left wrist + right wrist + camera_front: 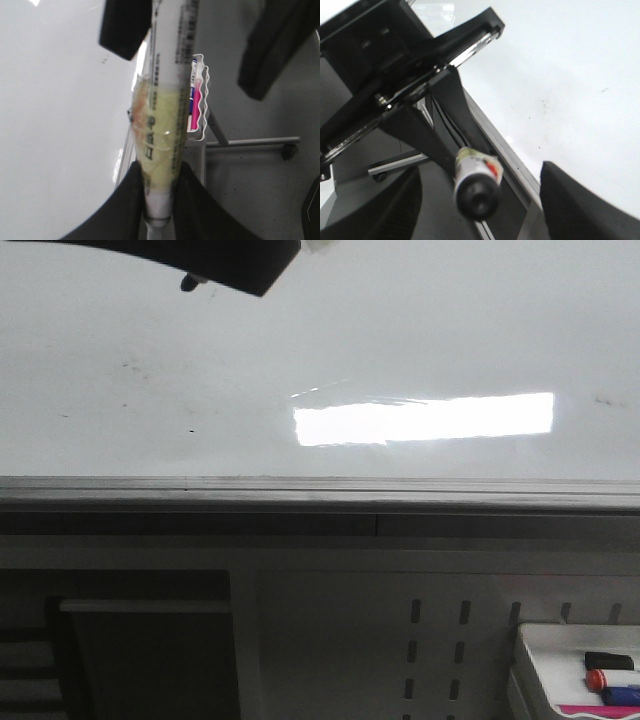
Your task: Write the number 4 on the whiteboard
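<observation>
Left wrist view, left tool (160,200) gripping marker (167,100), whiteboard (55,140) beside

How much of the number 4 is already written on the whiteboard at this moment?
Done: nothing is written yet. The whiteboard shows only small specks and a light reflection, no strokes. In hand: the left end effector is shut on a marker; the right end effector is open. Left: all strokes of the 4.

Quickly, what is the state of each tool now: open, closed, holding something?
Left tool: closed on a marker.
Right tool: open, holding nothing; the marker seen between its fingers is in the left tool.
</observation>
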Motion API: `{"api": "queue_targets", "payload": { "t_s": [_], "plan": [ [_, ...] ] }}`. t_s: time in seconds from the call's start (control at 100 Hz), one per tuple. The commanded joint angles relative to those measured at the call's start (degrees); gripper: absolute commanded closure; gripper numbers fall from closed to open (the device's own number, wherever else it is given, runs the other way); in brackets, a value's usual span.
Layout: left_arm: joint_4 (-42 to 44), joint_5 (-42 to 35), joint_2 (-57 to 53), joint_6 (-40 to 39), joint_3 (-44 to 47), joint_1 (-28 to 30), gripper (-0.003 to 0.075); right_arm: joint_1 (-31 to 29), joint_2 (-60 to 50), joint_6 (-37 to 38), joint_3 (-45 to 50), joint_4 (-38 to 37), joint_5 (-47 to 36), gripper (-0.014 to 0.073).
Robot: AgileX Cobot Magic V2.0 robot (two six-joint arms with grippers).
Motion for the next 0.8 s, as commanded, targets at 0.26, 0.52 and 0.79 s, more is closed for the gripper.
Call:
{"api": "queue_targets", "payload": {
  "t_s": [0.26,0.52,0.79],
  "plan": [
    [-1.2,-2.2,-0.7,0.1,-1.9,-0.5,0.074,0.1,4.3,-0.6,-2.0,-0.3,-7.6,0.0146],
    [-1.2,-2.2,-0.6,0.1,-1.9,-0.5,0.074,0.2,6.9,-0.6,-2.0,-0.3,-8.4,0.0225],
    [-1.2,-1.7,0.8,0.1,-1.9,-0.5,0.074,0.2,6.9,-0.6,-2.0,-0.3,-8.4,0.0378]
  ]
}}
